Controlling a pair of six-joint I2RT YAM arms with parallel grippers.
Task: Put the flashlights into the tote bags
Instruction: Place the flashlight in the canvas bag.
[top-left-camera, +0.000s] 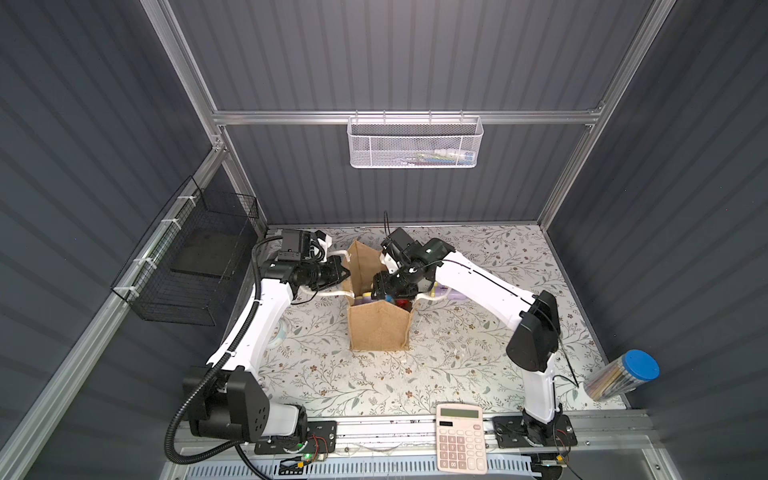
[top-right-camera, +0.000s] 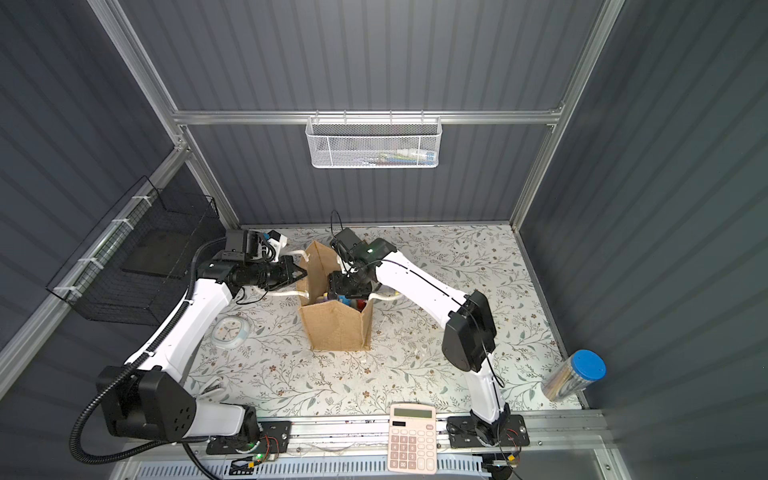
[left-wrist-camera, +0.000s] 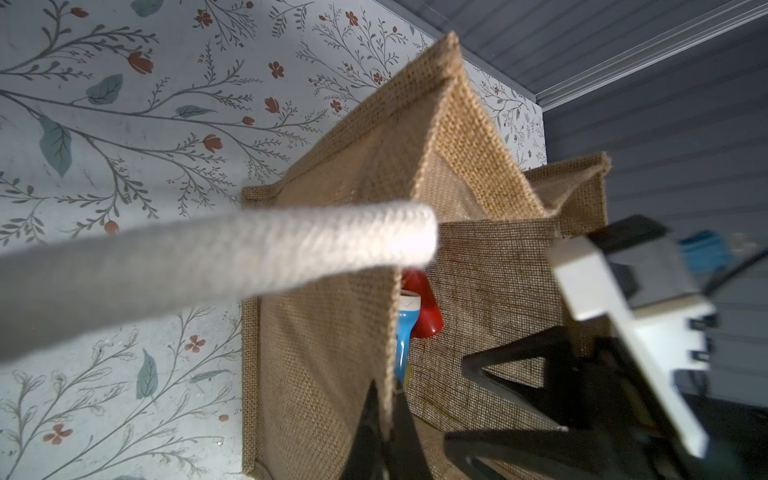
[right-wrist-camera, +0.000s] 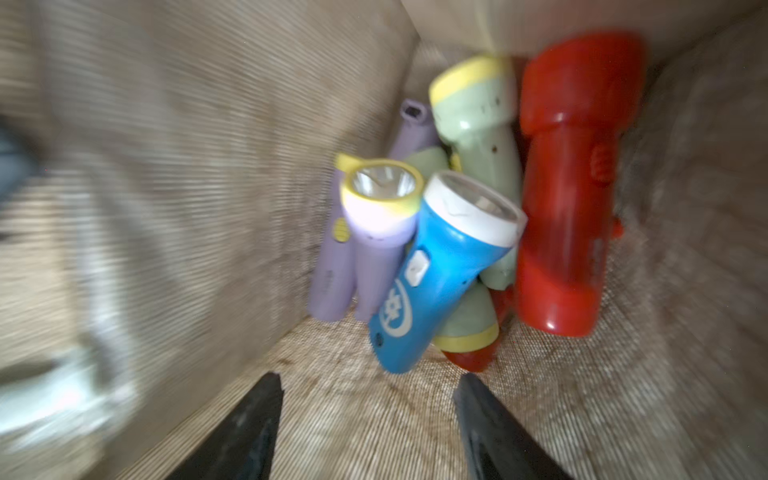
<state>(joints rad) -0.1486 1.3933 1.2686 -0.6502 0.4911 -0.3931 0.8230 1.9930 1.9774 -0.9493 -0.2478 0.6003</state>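
On floral table (top-left-camera: 457, 345), tote bag (right-wrist-camera: 249, 124) holds blue flashlight (right-wrist-camera: 432, 274) beyond parted right fingers (right-wrist-camera: 245, 432).

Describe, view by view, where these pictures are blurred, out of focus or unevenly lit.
Right wrist view: motion smear over the tote bag wall, the blue flashlight only soft. Left wrist view: the white rope handle near the lens is out of focus, the jute weave sharp. Both top views: the floral table is bright, the surrounding walls dim.
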